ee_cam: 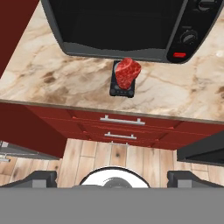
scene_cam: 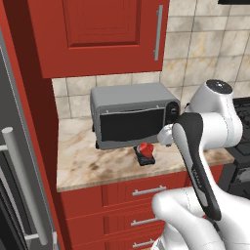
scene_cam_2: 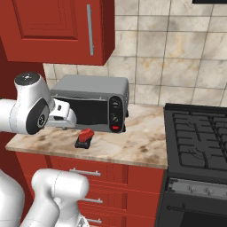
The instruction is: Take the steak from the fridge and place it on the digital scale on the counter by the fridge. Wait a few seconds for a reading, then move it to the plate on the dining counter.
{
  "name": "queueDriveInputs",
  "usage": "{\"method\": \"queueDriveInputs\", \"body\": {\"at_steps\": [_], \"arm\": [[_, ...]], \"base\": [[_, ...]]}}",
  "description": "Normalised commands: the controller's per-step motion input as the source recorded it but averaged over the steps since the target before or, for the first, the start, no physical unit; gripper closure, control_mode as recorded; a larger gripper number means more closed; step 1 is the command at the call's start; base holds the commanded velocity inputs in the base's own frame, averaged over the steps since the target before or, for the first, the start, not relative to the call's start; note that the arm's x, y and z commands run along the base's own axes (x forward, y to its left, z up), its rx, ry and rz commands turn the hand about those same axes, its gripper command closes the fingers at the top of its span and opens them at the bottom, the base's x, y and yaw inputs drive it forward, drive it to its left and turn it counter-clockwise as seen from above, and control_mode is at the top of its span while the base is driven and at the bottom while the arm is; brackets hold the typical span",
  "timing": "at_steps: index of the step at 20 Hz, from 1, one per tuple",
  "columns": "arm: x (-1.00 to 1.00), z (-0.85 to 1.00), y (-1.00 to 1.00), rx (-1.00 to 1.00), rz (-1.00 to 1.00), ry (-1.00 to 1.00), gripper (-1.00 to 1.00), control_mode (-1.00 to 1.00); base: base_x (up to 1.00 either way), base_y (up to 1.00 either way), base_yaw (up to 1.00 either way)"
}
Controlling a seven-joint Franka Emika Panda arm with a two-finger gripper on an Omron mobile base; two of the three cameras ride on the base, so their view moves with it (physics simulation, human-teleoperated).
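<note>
The hand is open, holds nothing, and hangs back from the surface. Ahead of it the steak lies on the scale. It looks soft, light and a little slippery; grip its two sides. Behind stands the smooth grey boxy oven.

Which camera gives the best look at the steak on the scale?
The hand view: the steak sits there large, from above, marbling visible, on the digital scale. Both base views show it small, from the side, before the toaster oven.
</note>
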Motion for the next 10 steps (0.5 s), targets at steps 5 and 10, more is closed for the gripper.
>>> {"method": "queueDriveInputs", "body": {"at_steps": [5, 10], "arm": [[0.0, 0.0, 0.0, 0.0, 0.0, 0.0, -1.0, -1.0], [0.0, 0.0, 0.0, 0.0, 0.0, 0.0, -1.0, -1.0]], "base": [[0.0, 0.0, 0.0], [0.0, 0.0, 0.0]]}}
